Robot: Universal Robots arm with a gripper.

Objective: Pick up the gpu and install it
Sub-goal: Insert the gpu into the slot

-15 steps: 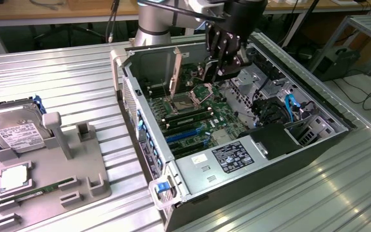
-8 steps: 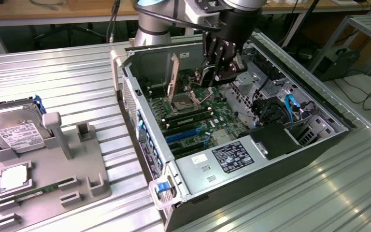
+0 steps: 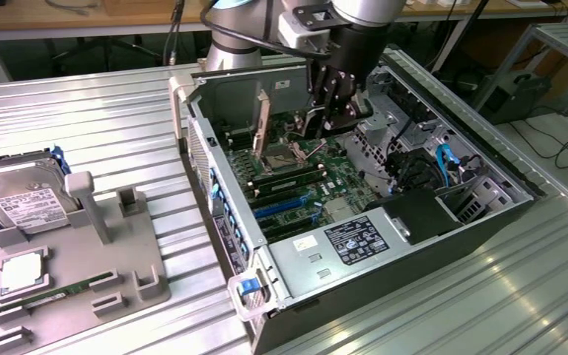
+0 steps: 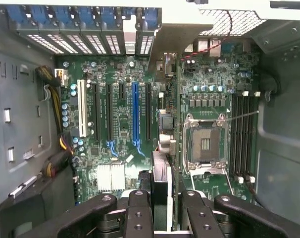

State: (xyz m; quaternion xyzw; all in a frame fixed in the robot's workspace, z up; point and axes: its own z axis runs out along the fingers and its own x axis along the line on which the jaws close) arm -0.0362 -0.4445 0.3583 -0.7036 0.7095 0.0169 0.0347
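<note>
In the wrist view, the gripper point(image 4: 162, 218) is seen closed partway on the gpu point(image 4: 162, 148), which is held on edge between the fingers point(image 4: 138, 213), its dark board running away from the camera and its pale metal bracket reaching toward the back wall of the computer case point(image 4: 21, 124). Beyond the card, the motherboard point(image 4: 115, 124) lies flat below, with a blue slot point(image 4: 135, 111) and black slots beside it, and the processor socket point(image 4: 204, 144) on the card's other side. Farther on, the row of blue-clipped slot covers point(image 4: 80, 25) lines the case's rear wall.

In the exterior view, the gripper point(image 3: 336, 111) is seen lowered into the open case point(image 3: 383, 266), above the board's middle. The card point(image 3: 313, 118) hangs below it, apart from the slots. On the worktop point(image 3: 97, 111), a grey holder tray point(image 3: 116, 274) carries a hard drive point(image 3: 18, 200) and a memory stick point(image 3: 57, 292), well apart from the case.

The pick-up is judged done and the install step is in hand. The card is not yet seated. It is judged that the card's lower edge must be lined up along a slot and its bracket matched to a rear opening before it is pressed straight down.
</note>
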